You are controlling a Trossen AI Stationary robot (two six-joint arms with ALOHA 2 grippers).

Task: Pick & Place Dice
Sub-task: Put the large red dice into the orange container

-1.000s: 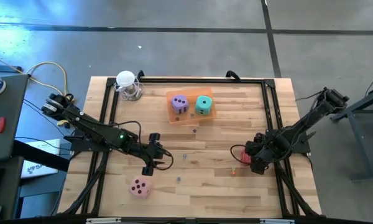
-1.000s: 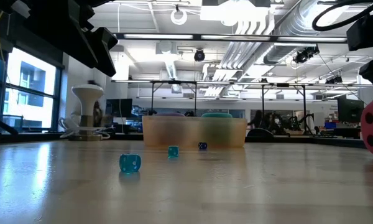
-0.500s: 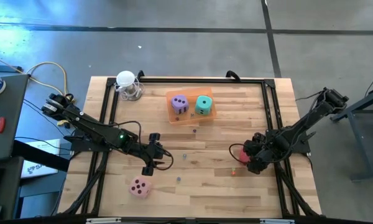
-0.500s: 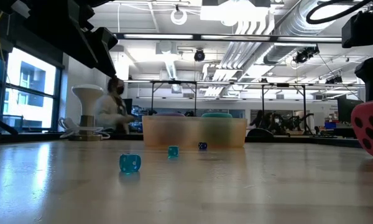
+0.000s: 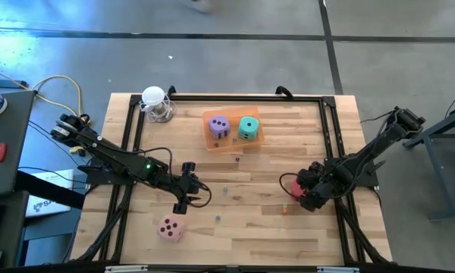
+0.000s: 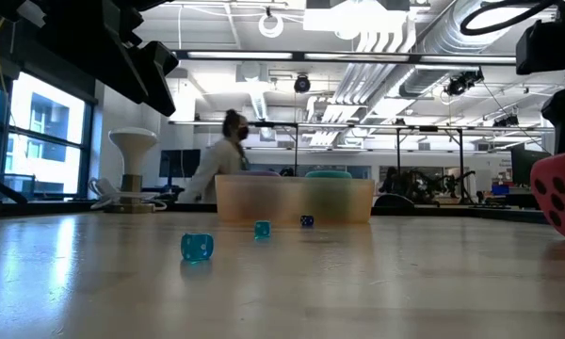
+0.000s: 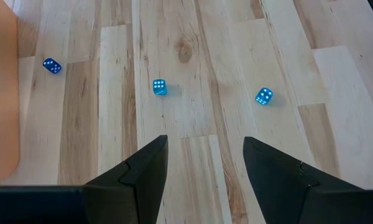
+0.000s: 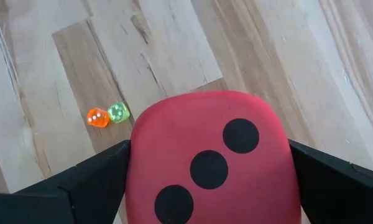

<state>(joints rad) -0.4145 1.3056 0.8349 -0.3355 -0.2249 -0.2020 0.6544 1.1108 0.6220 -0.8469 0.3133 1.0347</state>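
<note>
In the orange tray (image 5: 233, 141) at the table's far middle stand a purple die (image 5: 219, 127) and a teal die (image 5: 248, 127). A pink die (image 5: 171, 227) rests on the wood near the front left. At the table's right side my right gripper (image 5: 303, 191) is shut on the red die (image 5: 291, 184), whose three-pip face shows in the right wrist view (image 8: 208, 168). My left gripper (image 5: 183, 199) hangs open over bare wood just beyond the pink die, nothing between its fingers (image 7: 205, 168). My right gripper pinches the red die between its two fingers, one on each of two opposite sides (image 8: 135, 168). The fingers slant steeply down from above. The die is tilted and hangs clear of the table (image 6: 560, 193).
Tiny blue dice (image 7: 160, 87) lie on the wood ahead of my left gripper. A tiny orange and a tiny green die (image 8: 107, 115) lie near the red die. A white round stand (image 5: 155, 98) is at the far left. Black frame rails (image 5: 330, 121) run along the table's sides. A person (image 6: 228, 155) walks in the room behind.
My right gripper has rolled and tipped in place. The red die has turned with it and now sits more tilted, a little further toward the table's middle. A person has walked across the room behind.
</note>
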